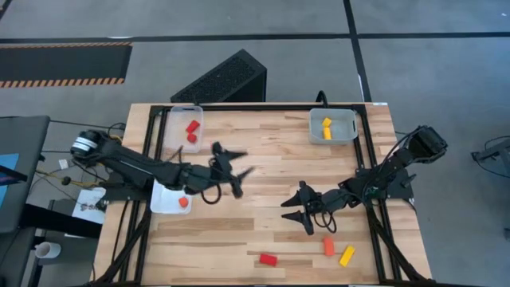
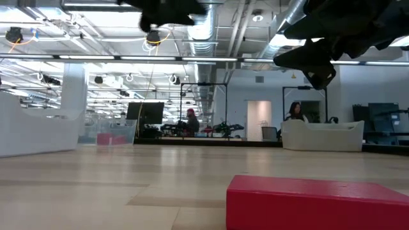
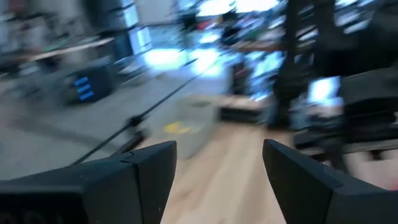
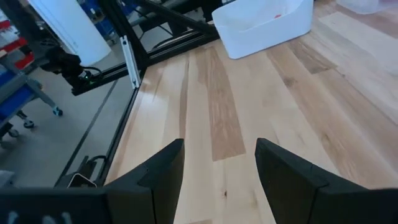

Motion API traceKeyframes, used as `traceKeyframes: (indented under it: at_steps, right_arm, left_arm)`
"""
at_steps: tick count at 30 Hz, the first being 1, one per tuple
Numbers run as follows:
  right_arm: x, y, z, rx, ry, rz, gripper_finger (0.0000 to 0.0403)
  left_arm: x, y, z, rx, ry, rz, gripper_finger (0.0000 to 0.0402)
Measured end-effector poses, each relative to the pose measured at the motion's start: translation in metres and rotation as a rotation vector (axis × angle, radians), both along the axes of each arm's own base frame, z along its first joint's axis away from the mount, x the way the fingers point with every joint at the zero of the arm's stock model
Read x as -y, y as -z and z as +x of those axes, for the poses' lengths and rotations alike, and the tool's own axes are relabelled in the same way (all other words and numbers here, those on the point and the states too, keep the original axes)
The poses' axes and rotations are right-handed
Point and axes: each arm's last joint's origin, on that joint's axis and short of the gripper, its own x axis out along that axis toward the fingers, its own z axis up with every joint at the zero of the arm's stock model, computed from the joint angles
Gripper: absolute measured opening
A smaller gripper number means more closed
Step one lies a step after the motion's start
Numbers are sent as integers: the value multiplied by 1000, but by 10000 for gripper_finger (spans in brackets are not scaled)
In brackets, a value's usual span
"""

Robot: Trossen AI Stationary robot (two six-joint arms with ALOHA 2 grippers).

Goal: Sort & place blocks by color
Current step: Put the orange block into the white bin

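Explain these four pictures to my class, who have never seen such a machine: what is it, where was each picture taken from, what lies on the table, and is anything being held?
It is a robot with two dark arms at a wooden table. One picture looks straight down, one looks level across the tabletop, and two come from cameras on the arms' wrists. The left gripper and the right gripper both hover with jaws open, holding nothing.

Three trays hold sorted blocks: the red tray, the yellow tray and the orange tray. Loose near the front edge lie a red block, an orange block and a yellow block.
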Motion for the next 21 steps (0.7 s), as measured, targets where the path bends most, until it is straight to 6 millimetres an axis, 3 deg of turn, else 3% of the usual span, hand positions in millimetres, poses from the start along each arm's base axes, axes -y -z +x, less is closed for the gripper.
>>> traceKeyframes:
  at_steps: [5, 13, 17, 21]
  right_arm:
    - [2, 0, 0, 4, 52, -15, 220]
    - [5, 0, 2, 5, 67, -15, 220]
    - [7, 0, 2, 6, 85, -16, 220]
    - [10, 0, 3, 5, 104, -17, 220]
  left_arm:
    - [10, 13, 22, 116, 176, 29, 214]
    - [13, 25, 26, 54, 189, 21, 187]
    - [18, 28, 9, 89, 155, 24, 173]
    - [10, 35, -27, 230, 162, 3, 163]
